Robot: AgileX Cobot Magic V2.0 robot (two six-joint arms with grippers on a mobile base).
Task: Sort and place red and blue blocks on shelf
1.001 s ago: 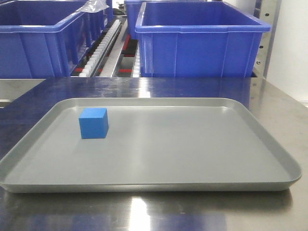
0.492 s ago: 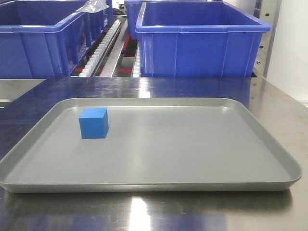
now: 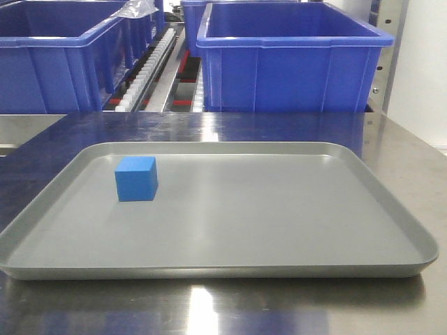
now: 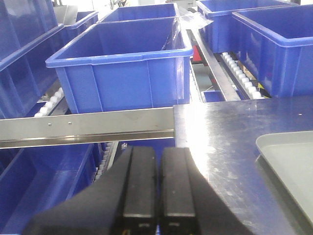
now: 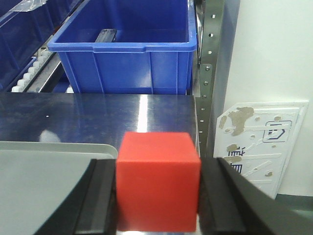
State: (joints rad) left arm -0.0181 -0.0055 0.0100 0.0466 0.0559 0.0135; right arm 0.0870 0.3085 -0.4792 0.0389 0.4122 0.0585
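Observation:
The blue block (image 3: 136,179) sits on the left part of the grey tray (image 3: 279,209); no gripper shows in the front view. In the right wrist view the red block (image 5: 157,181) fills the gap between the black fingers of my right gripper (image 5: 157,166), which is shut on it, above the steel table just right of the tray's corner (image 5: 44,176). My left gripper (image 4: 157,149) is nearly shut with nothing in it, its two pads slightly apart. It hangs just in front of the shelf rail (image 4: 98,122), which bears two small screws.
Large blue bins (image 3: 293,63) stand behind the steel table (image 3: 391,160) on roller tracks. Another bin (image 4: 122,68) stands on the shelf behind the rail, and more lie below. A perforated steel upright (image 5: 208,73) and a white wall are to the right.

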